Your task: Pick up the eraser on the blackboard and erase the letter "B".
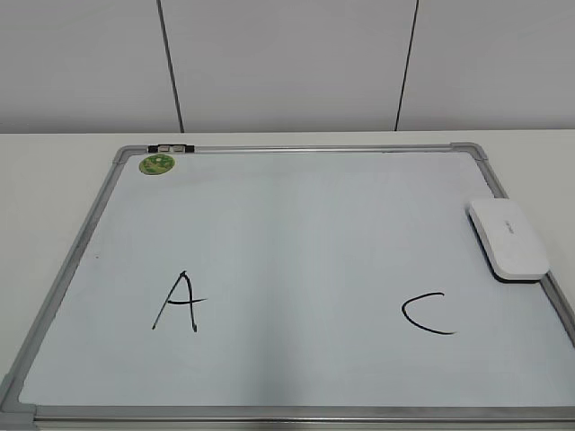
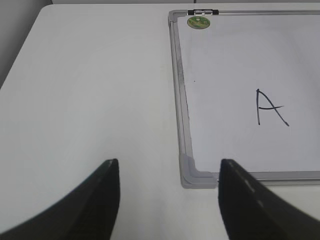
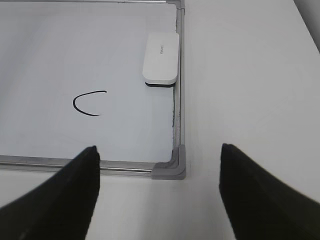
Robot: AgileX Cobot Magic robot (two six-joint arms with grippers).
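We count one whiteboard (image 1: 296,224) on the counter (image 1: 54,180), one eraser (image 1: 508,238) at its 3 o'clock edge, and one green magnet (image 1: 157,163) up at 11 o'clock. Two letters on it: an "A" (image 1: 178,302) at 8 o'clock and a "C" (image 1: 429,314) at 4. Two pincers, left pincer (image 2: 167,200) and right pincer (image 3: 160,192).

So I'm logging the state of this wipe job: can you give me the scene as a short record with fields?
board: whiteboard, flat on the table
letters visible: A, C; no B between them
eraser: eraser resting on the board by its right edge, ungripped
magnet: green magnet, top left corner
left tool: open, empty, off the board's near left corner
right tool: open, empty, near the right corner
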